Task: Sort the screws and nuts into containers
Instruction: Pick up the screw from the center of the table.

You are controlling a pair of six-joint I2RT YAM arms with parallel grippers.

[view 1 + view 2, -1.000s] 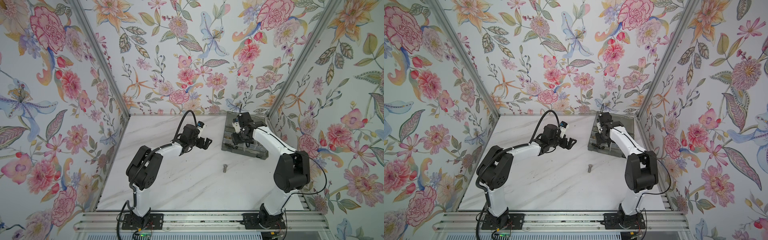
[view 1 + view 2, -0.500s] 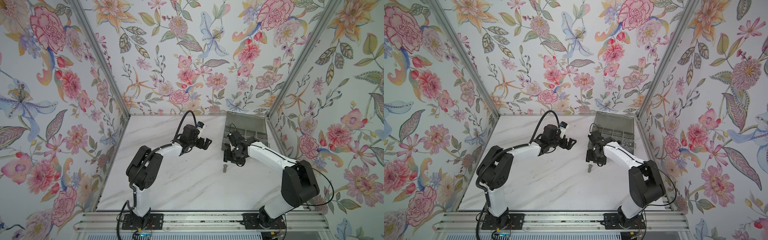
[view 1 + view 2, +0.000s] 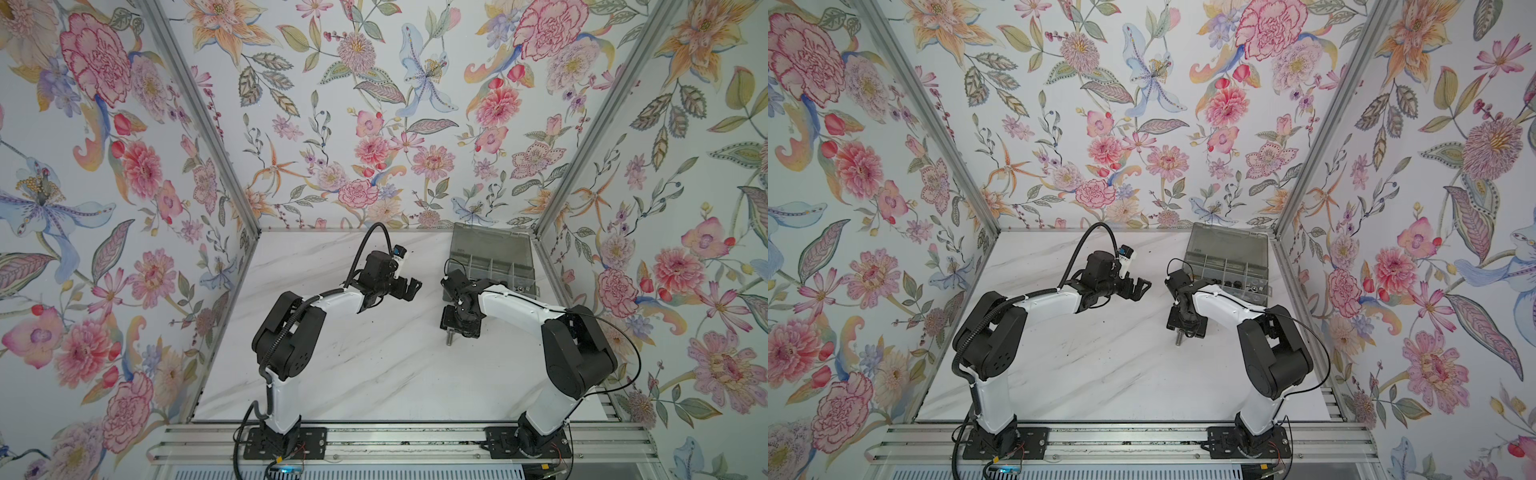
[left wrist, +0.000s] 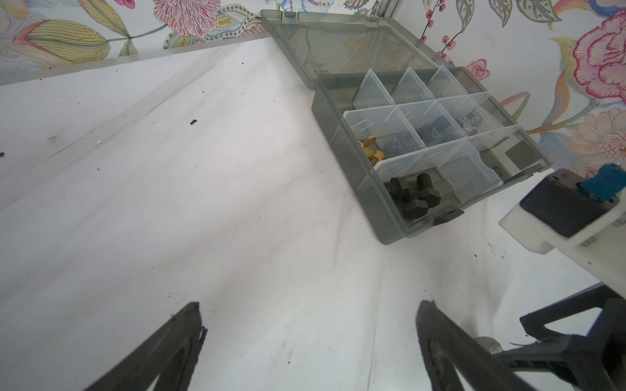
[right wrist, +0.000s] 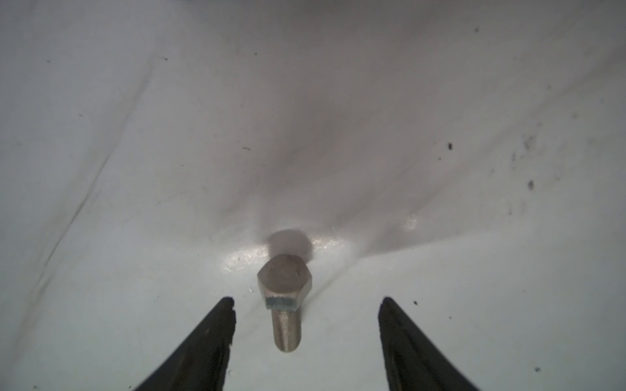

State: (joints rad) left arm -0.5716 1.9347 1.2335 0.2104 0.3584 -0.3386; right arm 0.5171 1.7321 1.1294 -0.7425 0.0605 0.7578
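Since a second ago my right arm has swung off the organizer box (image 3: 490, 266) and down to the table (image 3: 353, 374); my left arm has kept its place.

The box sits at the table's far right corner, its lid (image 4: 338, 44) thrown back. Seen from my left wrist, the near corner compartment holds a few black hex-head screws (image 4: 411, 196). The one behind it holds brass-coloured winged nuts (image 4: 371, 152). Beside those lie dark pieces (image 4: 430, 132) — nuts, perhaps, though the clear walls blur them — and then some silver bits (image 4: 469, 122).

My right gripper (image 5: 307, 299) points down at the table, fingers parted, with one silver screw (image 5: 284, 304) lying flat between them, touched by neither. My left gripper (image 4: 310, 304) hovers over the table facing the box, fingers spread wide, grasping nothing.
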